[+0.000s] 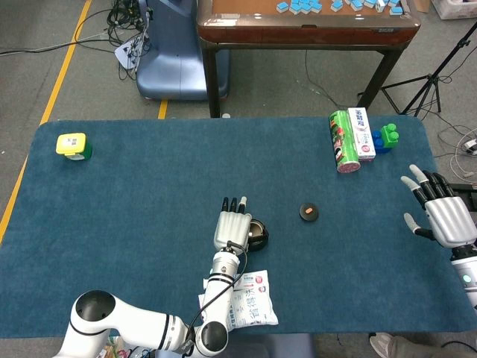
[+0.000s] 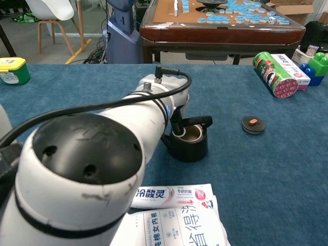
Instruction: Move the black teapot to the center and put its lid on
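Observation:
The black teapot [image 1: 258,236] stands lidless near the table's middle; in the chest view the teapot [image 2: 189,143] shows its open mouth and its handle upright. Its flat black lid [image 1: 310,212] with an orange knob lies on the cloth to the right, and the lid [image 2: 253,124] sits well apart from the pot. My left hand [image 1: 232,227] is against the pot's left side with fingers straight. The forearm hides most of the contact, so I cannot tell if a finger still touches the handle. My right hand [image 1: 440,215] hovers open at the far right edge.
A packet of cotton underwear lies at the front edge below the pot. A green can [image 1: 343,142], a white box [image 1: 361,133] and toy blocks [image 1: 386,138] sit at the back right. A yellow-green container [image 1: 73,145] is at the back left.

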Robot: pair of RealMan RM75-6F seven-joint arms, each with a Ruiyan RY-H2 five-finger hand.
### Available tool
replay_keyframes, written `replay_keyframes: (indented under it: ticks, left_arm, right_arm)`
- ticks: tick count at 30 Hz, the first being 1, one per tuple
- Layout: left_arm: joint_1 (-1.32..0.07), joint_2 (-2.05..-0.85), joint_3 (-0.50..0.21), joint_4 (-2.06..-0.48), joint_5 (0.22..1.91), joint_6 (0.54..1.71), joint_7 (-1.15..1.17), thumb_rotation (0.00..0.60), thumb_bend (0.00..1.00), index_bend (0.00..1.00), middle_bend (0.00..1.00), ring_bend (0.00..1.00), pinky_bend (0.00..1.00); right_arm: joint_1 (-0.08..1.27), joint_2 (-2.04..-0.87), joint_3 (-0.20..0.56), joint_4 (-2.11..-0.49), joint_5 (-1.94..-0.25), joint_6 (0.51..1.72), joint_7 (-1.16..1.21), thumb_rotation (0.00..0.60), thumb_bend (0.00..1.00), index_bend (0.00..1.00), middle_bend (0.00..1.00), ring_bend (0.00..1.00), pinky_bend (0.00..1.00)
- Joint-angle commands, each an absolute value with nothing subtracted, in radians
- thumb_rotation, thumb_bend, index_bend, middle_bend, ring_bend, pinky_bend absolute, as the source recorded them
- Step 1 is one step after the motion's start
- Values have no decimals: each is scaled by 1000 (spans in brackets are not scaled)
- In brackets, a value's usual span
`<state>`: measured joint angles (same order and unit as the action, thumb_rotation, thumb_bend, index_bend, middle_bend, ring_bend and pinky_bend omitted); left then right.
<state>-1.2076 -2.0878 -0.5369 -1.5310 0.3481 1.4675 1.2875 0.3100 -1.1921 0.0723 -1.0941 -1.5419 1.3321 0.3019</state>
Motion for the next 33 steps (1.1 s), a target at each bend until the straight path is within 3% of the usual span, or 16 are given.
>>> replay_keyframes:
  ticks: [1, 7, 15, 33]
  left_arm:
    - [-1211, -2088, -537, -1527, 336, 1469, 1293, 600, 273, 400, 37, 0, 0]
    - [-1217, -2070, -574, -1588, 227, 1507, 1369, 600, 256, 358, 0, 0, 0]
    - [-1237, -2052, -600, -1701, 83, 1643, 1484, 600, 257, 336, 0, 0, 0]
    - [-1243, -2041, -518, -1819, 187, 1765, 1445, 600, 257, 354, 0, 0, 0]
  right_arm:
    - [312, -1196, 72, -1088, -1543, 1330, 305, 600, 407, 98, 0, 0, 0]
    - [318, -1211, 71, -1064, -1544, 1324, 320, 600, 407, 98, 0, 0, 0]
    - [336, -1230, 70, -1034, -1560, 1327, 350, 600, 407, 98, 0, 0, 0]
    - [311, -1205, 52, -1091, -1571, 1367, 325, 600, 407, 98, 0, 0, 0]
